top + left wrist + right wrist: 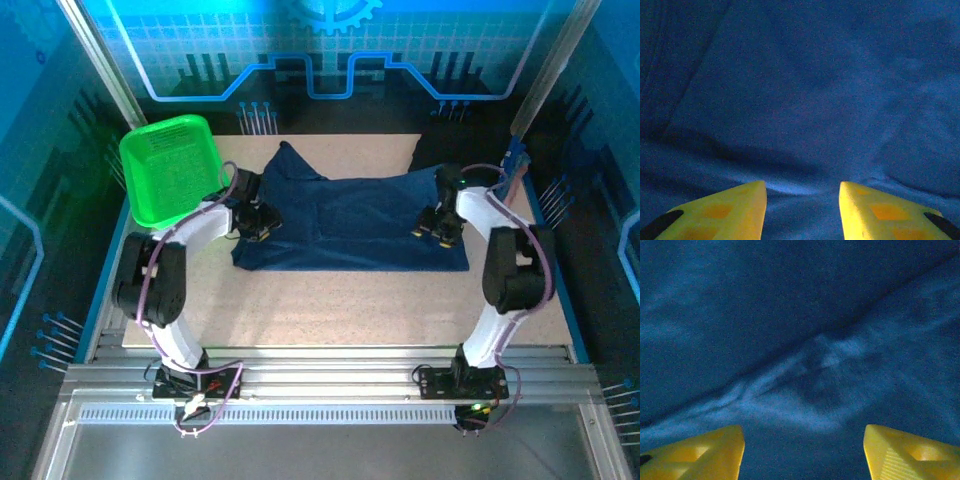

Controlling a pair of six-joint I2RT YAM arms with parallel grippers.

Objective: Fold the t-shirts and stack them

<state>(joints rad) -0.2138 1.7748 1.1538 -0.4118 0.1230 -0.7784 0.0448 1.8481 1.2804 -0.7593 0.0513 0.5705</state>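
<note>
A navy-blue t-shirt [350, 225] lies spread across the middle of the table, folded roughly in half lengthwise, with a sleeve sticking up at its back left. My left gripper [258, 225] hovers low over the shirt's left end. In the left wrist view its yellow fingers [735, 210] stand apart above the blue cloth [805, 100], with a small ridge of fabric between them. My right gripper [437, 228] is over the shirt's right end. Its fingers [900, 452] stand wide apart above a creased fold of the cloth [815, 375].
A bright green mesh basket [170, 165] sits tilted at the table's back left, close to the left arm's elbow. Bare tabletop [340, 305] runs between the shirt's near edge and the arm bases. Frame posts stand at the back corners.
</note>
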